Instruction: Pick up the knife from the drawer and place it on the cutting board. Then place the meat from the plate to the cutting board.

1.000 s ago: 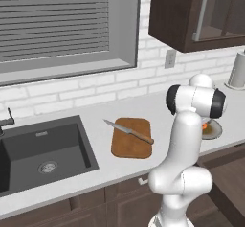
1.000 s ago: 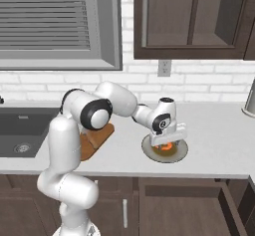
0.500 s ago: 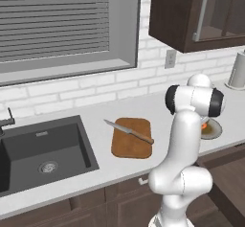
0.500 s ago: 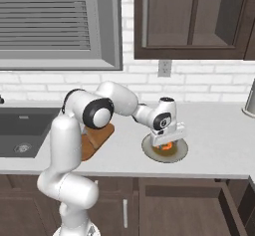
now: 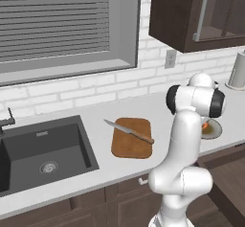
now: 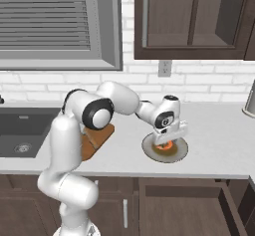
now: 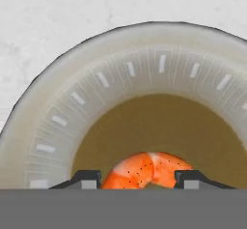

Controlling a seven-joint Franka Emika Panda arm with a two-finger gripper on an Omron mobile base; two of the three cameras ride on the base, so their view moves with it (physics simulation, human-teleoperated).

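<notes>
The gripper [image 7: 137, 182] hung low over the plate [image 6: 178, 153] at the counter's right, its jaws closed on the meat [image 7: 147, 170], which lay on the plate's dark centre. Farther left, the knife [image 5: 129, 131] rested diagonally across the cutting board [image 5: 132, 139], beside the sink [image 5: 43, 149].

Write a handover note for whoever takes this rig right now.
Gripper: closed, low over the plate, one fingertip on each side of the shrimp; already gripped.
Knife: lying across the cutting board, so that step is done.
Shrimp is on the plate's dark centre.
Left: lift the shrimp, carry it to the board and set it down beside the knife.
</notes>
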